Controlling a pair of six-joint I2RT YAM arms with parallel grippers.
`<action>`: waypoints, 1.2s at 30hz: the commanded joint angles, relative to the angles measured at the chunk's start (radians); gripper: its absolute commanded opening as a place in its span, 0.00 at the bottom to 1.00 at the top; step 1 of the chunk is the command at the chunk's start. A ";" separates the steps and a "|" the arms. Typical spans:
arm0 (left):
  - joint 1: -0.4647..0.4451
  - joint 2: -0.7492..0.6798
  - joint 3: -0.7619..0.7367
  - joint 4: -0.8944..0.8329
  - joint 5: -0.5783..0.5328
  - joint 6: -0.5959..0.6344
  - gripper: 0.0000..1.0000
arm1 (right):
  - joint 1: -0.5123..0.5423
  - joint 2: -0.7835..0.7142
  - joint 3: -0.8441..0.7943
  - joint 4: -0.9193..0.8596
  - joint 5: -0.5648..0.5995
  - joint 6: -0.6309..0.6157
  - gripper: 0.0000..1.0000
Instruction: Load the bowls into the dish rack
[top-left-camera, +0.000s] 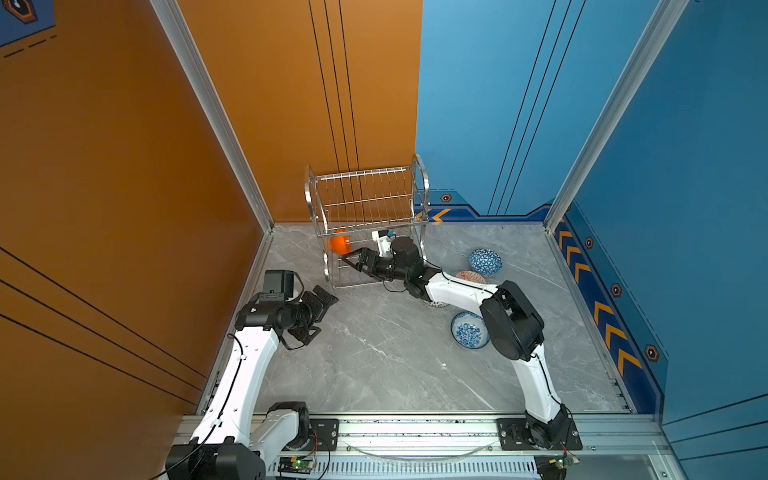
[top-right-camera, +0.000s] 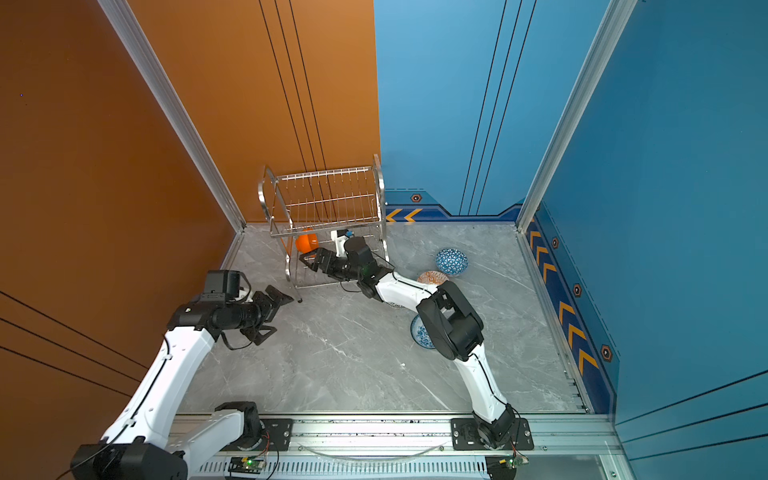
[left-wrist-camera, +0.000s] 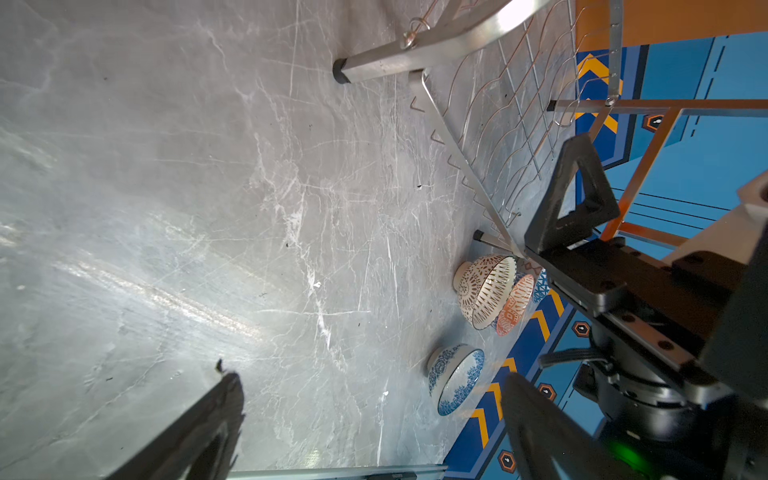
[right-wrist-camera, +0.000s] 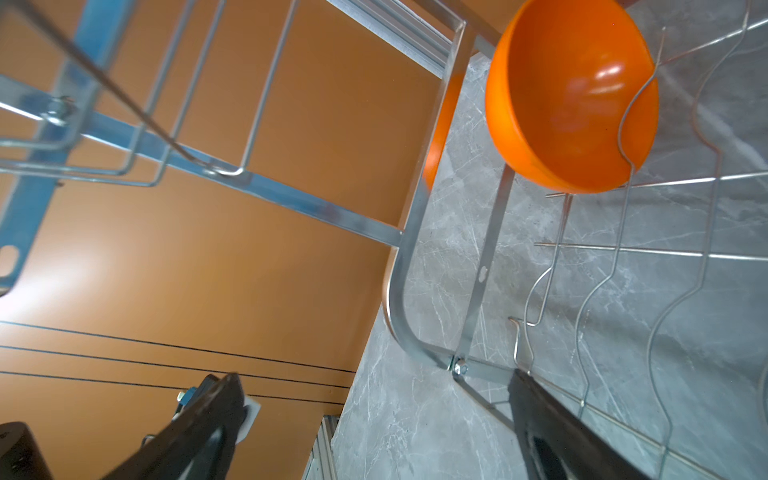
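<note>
One orange bowl is propped on the single dish rack's lower shelf. Four bowls sit on the worktop: triangle bowl, floral bowl, lattice bowl, orange-white bowl. Both end effectors are wide and empty: right end effector near the orange bowl, left end effector outside the rack.
</note>
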 joint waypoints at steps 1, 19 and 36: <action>-0.012 -0.016 -0.022 0.009 -0.006 -0.017 0.98 | -0.003 -0.071 -0.045 -0.027 -0.004 -0.025 1.00; -0.127 -0.062 -0.088 0.027 -0.084 -0.034 0.98 | 0.007 -0.307 -0.288 -0.122 -0.006 -0.095 1.00; -0.392 0.068 -0.123 0.275 -0.146 -0.107 0.98 | -0.060 -0.626 -0.516 -0.502 0.137 -0.279 1.00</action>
